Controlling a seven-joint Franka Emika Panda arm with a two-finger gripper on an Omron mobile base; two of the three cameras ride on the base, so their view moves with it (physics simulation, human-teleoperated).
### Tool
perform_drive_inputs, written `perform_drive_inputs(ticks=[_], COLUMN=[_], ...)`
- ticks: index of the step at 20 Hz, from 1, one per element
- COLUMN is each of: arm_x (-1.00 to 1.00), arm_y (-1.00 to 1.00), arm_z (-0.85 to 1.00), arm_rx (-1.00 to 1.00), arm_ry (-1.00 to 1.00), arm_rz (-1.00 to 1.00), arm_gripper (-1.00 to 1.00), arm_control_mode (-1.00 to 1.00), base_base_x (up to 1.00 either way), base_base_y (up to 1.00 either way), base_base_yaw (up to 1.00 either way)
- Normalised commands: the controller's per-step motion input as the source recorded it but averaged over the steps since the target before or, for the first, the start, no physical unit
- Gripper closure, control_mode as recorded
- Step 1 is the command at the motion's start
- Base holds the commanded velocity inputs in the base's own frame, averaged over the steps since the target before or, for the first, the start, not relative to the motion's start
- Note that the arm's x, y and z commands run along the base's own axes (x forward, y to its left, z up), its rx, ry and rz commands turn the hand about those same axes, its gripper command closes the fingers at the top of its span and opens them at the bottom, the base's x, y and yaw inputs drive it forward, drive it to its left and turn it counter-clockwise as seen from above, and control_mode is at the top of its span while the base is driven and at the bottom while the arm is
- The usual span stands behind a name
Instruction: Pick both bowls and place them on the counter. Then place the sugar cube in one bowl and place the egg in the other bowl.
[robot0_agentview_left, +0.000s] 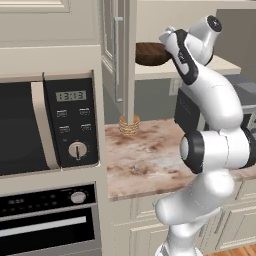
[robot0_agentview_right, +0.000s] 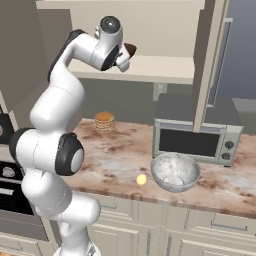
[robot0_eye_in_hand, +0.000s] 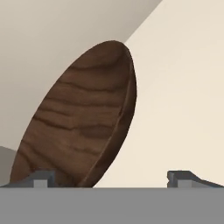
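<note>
- The arm rises from its base, bends at a dark elbow joint, then reaches up and back toward the cream shelf inside the open upper cabinet.
- Its wrist is folded over at shelf height, so the jaws point in along the shelf toward the wooden bowl.
- In the hand view the jaws stand wide open and hold nothing; one fingertip overlaps the bowl's lower edge and the other stands off to the side over bare shelf. Whether the first one touches the bowl, I cannot tell.
- The wooden bowl sits on the shelf, just ahead of the hand; the hand view, rolled with the wrist, shows it as a tilted brown oval with dark grain.
- In the right base view a sliver of the bowl peeps out beside the wrist.
- The grey bowl stands upright on the bench, near the front edge, just before the toaster oven.
- The egg lies on the bench just beside the grey bowl, apart from it, near the front edge.
- The sugar cube is a pale speck on the bench, well apart from the stacked tan rings at the back.
- A built-in microwave stands left of the bench.
</note>
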Motion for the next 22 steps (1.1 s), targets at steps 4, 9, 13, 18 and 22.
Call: perform_drive_inputs(ticks=[4,9,13,18,22], arm_x=[0.35,0.32,0.13,0.02,0.00], arm_y=[-0.08,-0.06,-0.08,-0.01,0.00], arm_z=[-0.03,-0.03,-0.06,-0.25,-0.19], arm_rx=[-0.02,-0.01,0.00,0.00,0.00], arm_ry=[0.05,0.05,0.04,0.03,0.03], arm_rz=[0.00,0.00,0.00,0.00,0.00], arm_gripper=[-1.00,-1.00,-1.00,1.00,1.00], arm_control_mode=[-1.00,-1.00,-1.00,-1.00,-1.00], base_base_x=[0.00,0.00,0.00,0.00,0.00], base_base_y=[0.00,0.00,0.00,0.00,0.00], base_base_yaw=[0.00,0.00,0.00,0.00,0.00])
